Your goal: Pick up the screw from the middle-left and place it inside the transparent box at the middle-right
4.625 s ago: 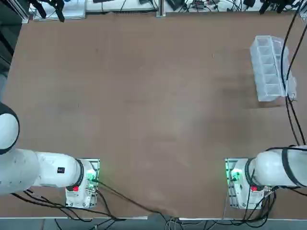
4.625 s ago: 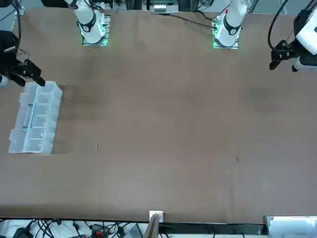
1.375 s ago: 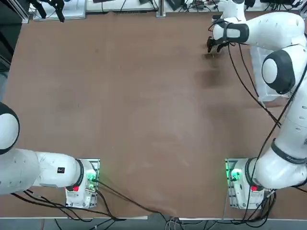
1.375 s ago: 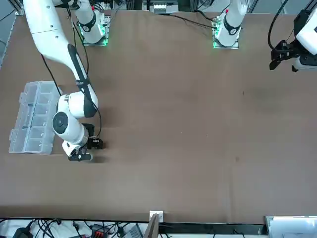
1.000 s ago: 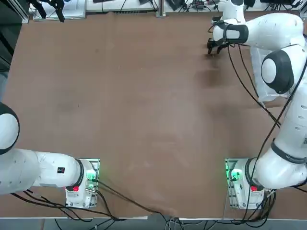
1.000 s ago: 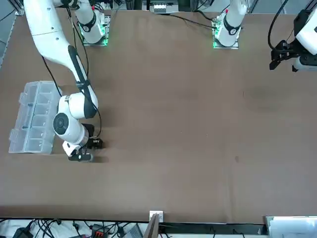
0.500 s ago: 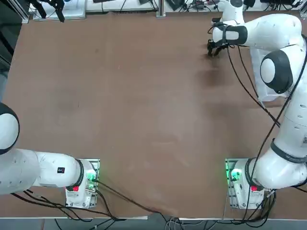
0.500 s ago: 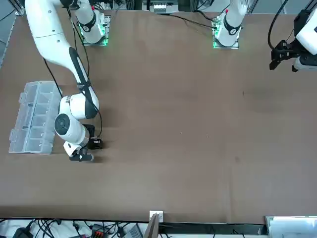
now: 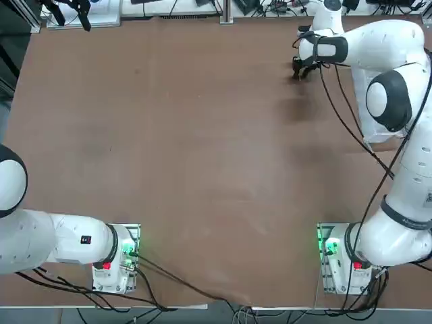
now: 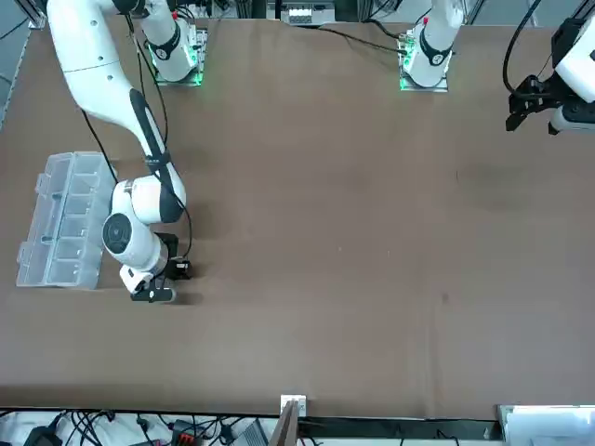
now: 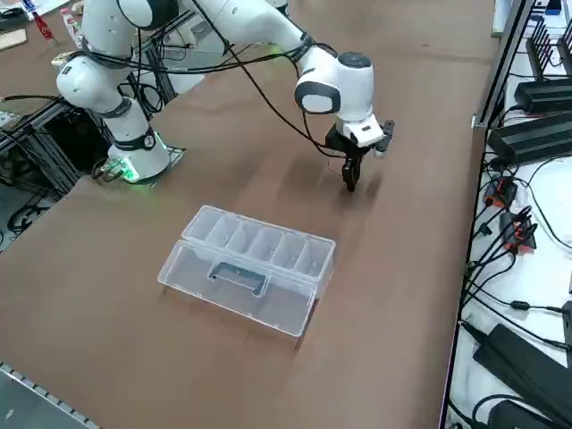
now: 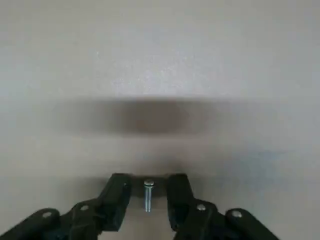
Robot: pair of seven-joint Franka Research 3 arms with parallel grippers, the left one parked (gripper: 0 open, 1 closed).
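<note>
Brown tabletop [image 9: 202, 148] is filling nearly every view, with cables and equipment running along its edges. Over it the white right arm [image 9: 395, 101] is reaching from its base at the near right corner across to the far right part of the surface, its wrist bending down toward the table.

Next in size, the transparent box [image 11: 250, 268] is lying flat on the table on the robot's right, a long clear tray with a row of small compartments along one side and a lid section with a handle beside them. In the top view it is mostly hidden behind the arm, only a sliver [image 9: 364, 121] showing.

Left of the box and well apart from it, the right gripper [image 12: 148, 192] is pointing straight down close to the tabletop [image 11: 349, 181], also showing in the front view [image 10: 172, 271]. Its two black fingers [image 12: 117, 192] are standing a narrow gap apart.

Smallest of all, the screw [image 12: 148, 195] is sitting between the fingertips, silvery, its head toward the open table. Whether the fingers are pressing on it or only flanking it cannot be told.
</note>
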